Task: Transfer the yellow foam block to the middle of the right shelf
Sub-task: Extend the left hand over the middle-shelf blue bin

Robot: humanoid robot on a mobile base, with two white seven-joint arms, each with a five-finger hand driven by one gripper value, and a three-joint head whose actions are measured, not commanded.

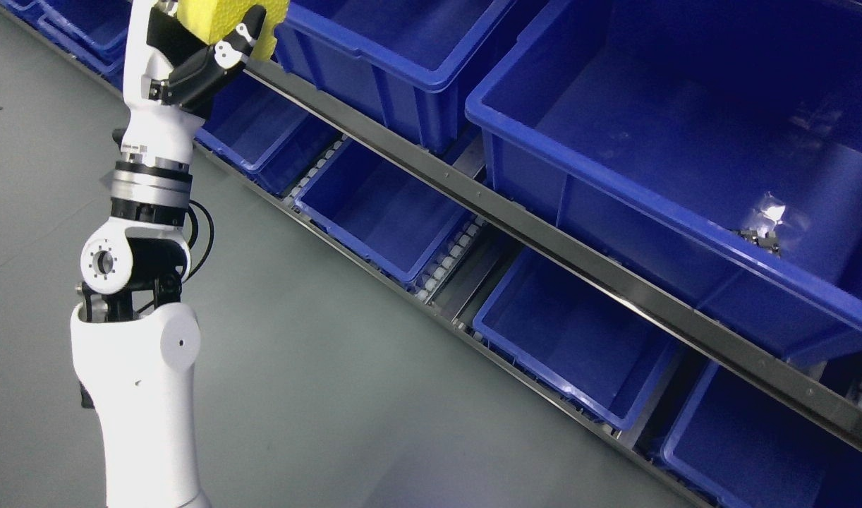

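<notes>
My left arm rises from the bottom left of the head view, and its hand [209,42] is at the top left, shut on the yellow foam block [223,21]. The block is cut off by the top edge of the picture; a black thumb [247,32] lies across its front. It hangs in front of the metal shelf rail [473,190], beside the left corner of a blue bin [396,63] on the upper level. My right arm does not show.
A large blue bin [657,212] at the upper right holds a small clear bag with dark parts [766,229]. Several more blue bins [381,204] sit on the lower level on white rollers. Grey floor [318,395] fills the lower left.
</notes>
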